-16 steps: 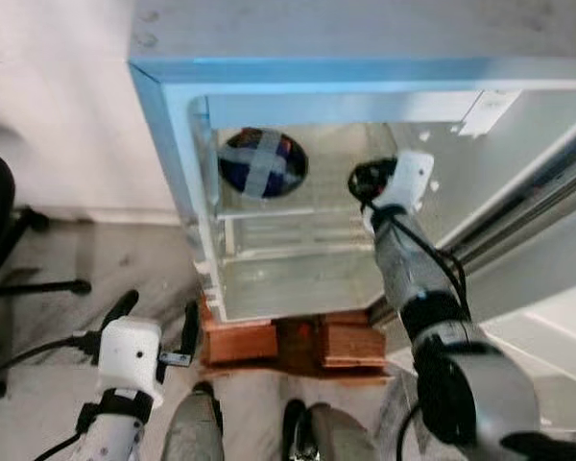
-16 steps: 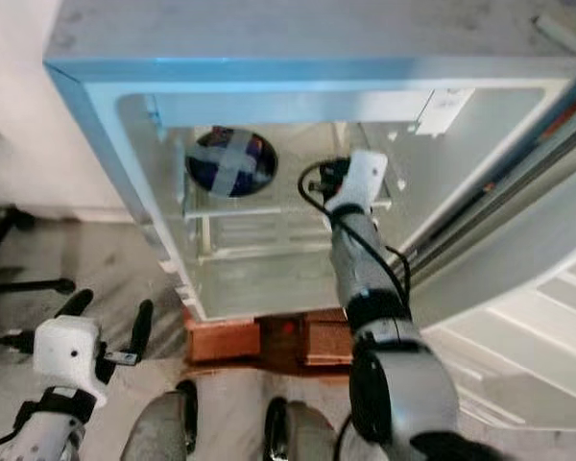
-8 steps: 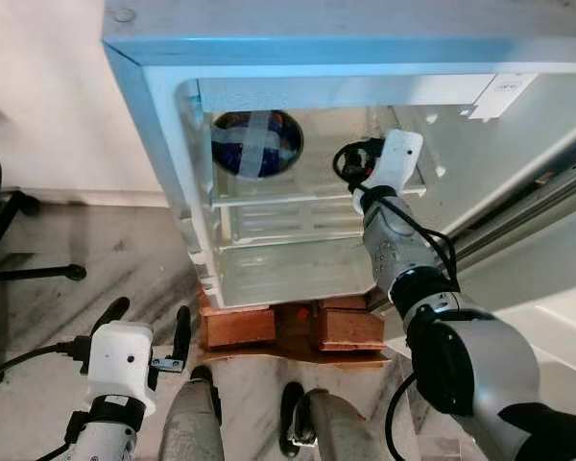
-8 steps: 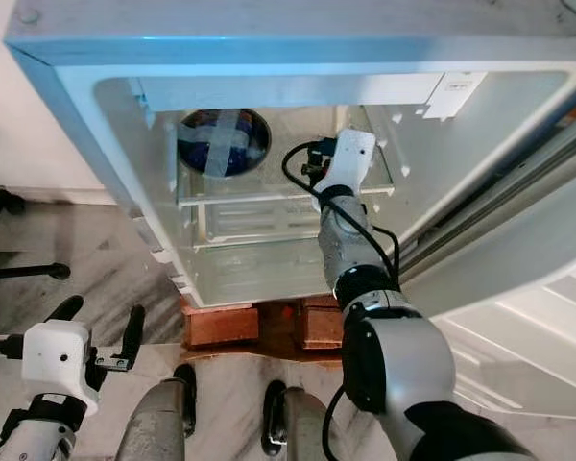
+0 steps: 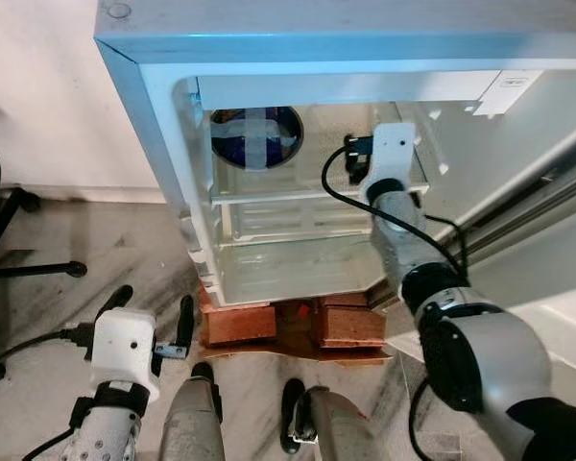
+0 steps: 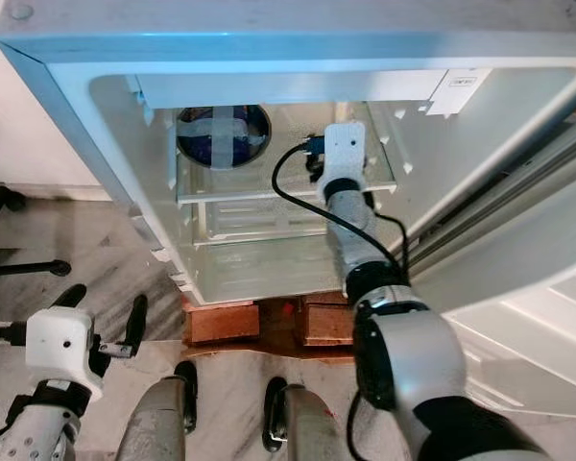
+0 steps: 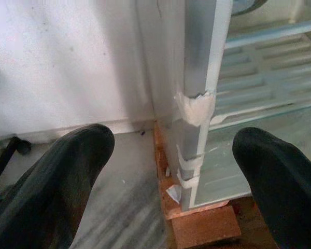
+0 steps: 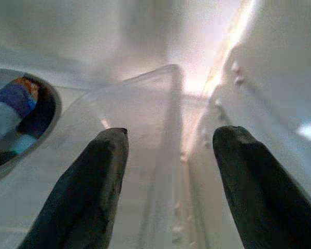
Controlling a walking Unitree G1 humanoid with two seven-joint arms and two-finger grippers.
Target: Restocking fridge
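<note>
Right hand (image 8: 168, 155) reaching into the open white fridge (image 5: 163, 144), fingers apart, clamped on nothing.

Inside, on the clear upper shelf (image 6: 269, 192) toward its left rear corner, a dark blue round bowl crossed with pale tape strips (image 5: 256, 137), just beside the right hand's left finger (image 8: 85, 192) but not touching. Right silver arm (image 5: 408, 259) stretched in over the shelf's right side, black cable looping off the wrist. Left hand (image 7: 166, 171) low outside the fridge, near its front left corner, fingers spread wide over grey marbled floor (image 5: 96, 259), gripping nothing. Under the fridge, red-brown bricks (image 5: 240, 327). Off the left, a black chair base (image 5: 19, 274).
</note>
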